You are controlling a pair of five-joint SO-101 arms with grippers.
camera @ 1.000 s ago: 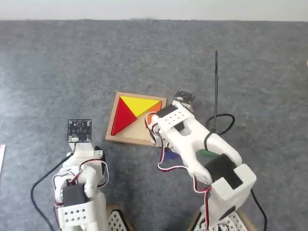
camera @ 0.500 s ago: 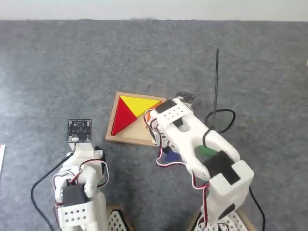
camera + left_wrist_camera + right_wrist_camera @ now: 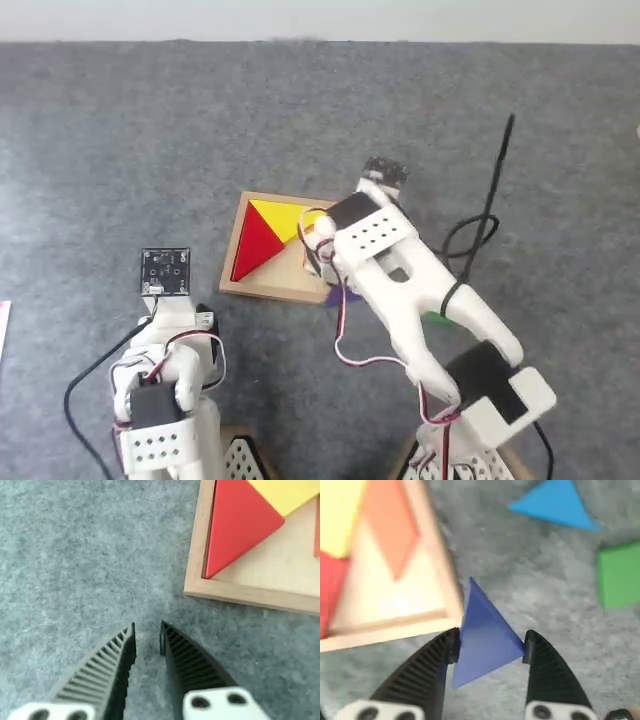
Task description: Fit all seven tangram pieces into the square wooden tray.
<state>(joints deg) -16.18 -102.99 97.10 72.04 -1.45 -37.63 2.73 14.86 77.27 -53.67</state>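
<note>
The right gripper (image 3: 491,634) is clamped on a smooth blue triangle (image 3: 485,647), just beside the corner of the wooden tray (image 3: 440,560). The left gripper (image 3: 147,626), jaws slightly apart, hangs above fuzzy grey carpet (image 3: 75,555).

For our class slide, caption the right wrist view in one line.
Right gripper holds a dark blue triangle beside the corner of the wooden tray.

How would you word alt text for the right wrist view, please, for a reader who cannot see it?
The right gripper clamps a dark blue triangle beside a corner of the wooden tray. The tray holds a yellow piece, an orange piece and a red piece; a light blue triangle and a green square lie on the grey carpet beyond.
</note>
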